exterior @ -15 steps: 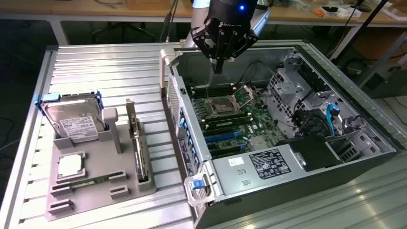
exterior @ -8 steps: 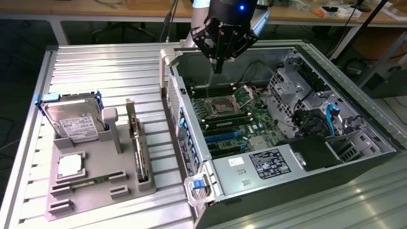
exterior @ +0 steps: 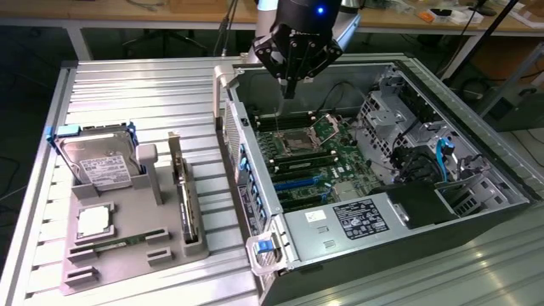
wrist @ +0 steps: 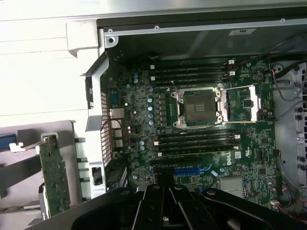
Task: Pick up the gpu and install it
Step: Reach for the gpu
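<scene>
The gpu (exterior: 182, 194) stands on edge in a slot of the grey holder (exterior: 127, 255) at the exterior view's left, its silver bracket pointing up at the far end. In the wrist view the gpu (wrist: 53, 177) is a narrow green card beside the case wall. My gripper (exterior: 289, 89) hangs over the far end of the open computer case (exterior: 476, 217), well away from the gpu. Its black fingers (wrist: 153, 206) are shut together with nothing between them, above the motherboard (wrist: 139, 143).
The holder also carries a silver hard drive (exterior: 98, 162), a square chip (exterior: 92, 220) and a memory stick (exterior: 114, 242). On the motherboard lie an open CPU socket (wrist: 196, 108), memory slots (wrist: 192, 72) and a blue slot (wrist: 192, 170). A power supply (exterior: 357, 217) sits at the case's near end.
</scene>
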